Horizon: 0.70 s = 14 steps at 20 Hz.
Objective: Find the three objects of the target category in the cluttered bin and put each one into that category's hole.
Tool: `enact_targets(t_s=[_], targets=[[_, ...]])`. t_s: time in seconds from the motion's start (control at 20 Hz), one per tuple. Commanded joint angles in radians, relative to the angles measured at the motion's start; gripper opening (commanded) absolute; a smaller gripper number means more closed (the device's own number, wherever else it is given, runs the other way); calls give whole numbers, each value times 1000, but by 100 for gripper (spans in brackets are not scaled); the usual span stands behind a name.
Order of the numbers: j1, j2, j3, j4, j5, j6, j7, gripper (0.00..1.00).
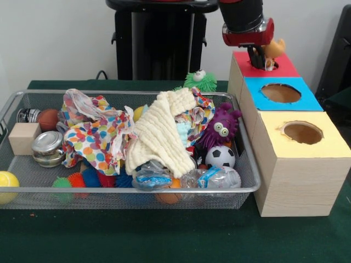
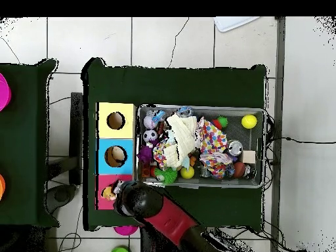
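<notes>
- Hanging over the red-topped box, your gripper points down at that box's hole, with the red and black arm coming in from above.
- You see an orange, animal-like toy right at the gripper's tips, touching them on one side; whether the fingers are closed on it or just beside it, you cannot tell from either view.
- From overhead, your gripper sits at the red box with the same orange toy beside it, above the lid.
- Next along the row from your gripper stands the blue-topped box, then the yellow-topped box nearest the camera; each shows a round hole, and in the overhead view something tan lies in the blue one.
- Beside the boxes and well apart from your gripper lies the bin, a wide wire-mesh basket on the dark green table.
- Inside it you have a cream cloth over a polka-dot cloth, a purple googly-eyed monster, a small soccer ball, a green spiky toy at the far rim, a wooden block, a metal tin and a yellow ball.
</notes>
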<state>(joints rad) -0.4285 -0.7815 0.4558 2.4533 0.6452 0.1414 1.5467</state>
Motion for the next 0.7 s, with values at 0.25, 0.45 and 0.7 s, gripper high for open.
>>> enact_targets(t_s=[0.25, 0.45, 0.7], targets=[[-49, 134, 73, -22, -53, -146, 294, 0], [-48, 180, 63, -41, -75, -183, 294, 0], [-46, 242, 44, -65, -111, -237, 278, 0]])
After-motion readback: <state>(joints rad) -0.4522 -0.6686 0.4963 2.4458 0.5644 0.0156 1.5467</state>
